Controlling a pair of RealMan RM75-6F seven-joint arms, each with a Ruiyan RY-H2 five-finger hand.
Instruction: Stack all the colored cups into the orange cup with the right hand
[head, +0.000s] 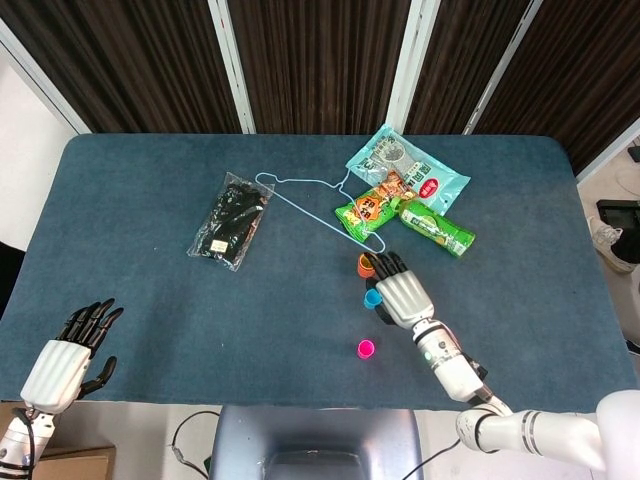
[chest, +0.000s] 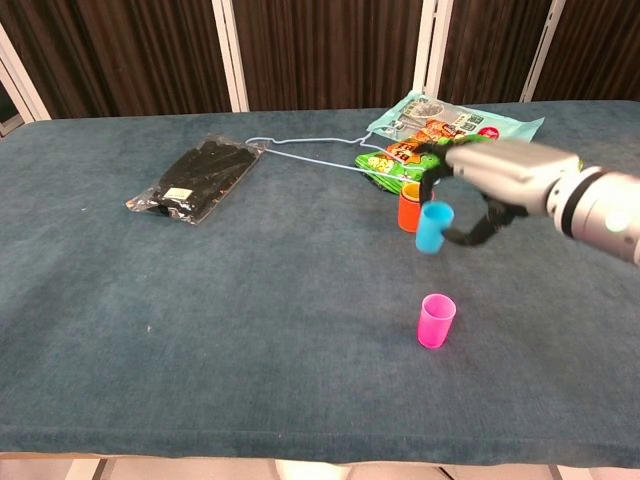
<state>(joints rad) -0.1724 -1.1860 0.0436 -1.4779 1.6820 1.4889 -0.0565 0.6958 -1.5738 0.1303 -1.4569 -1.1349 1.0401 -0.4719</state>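
Observation:
My right hand (head: 402, 296) (chest: 500, 178) grips the blue cup (chest: 433, 226) (head: 372, 297) and holds it lifted off the table, just in front of the orange cup (chest: 409, 208) (head: 366, 265). The orange cup stands upright by the snack bags and shows a yellow rim inside it. Nearer the front edge the pink cup (chest: 436, 320) (head: 366, 348) stands alone on the blue cloth. Far off at the front left corner my left hand (head: 68, 358) hangs with its fingers apart and nothing in it.
Snack bags (head: 405, 175) and a green bottle (head: 438, 229) lie behind the orange cup. A thin wire hanger (head: 310, 200) and a black packet (head: 230, 219) lie to the left on the blue table (head: 150, 290).

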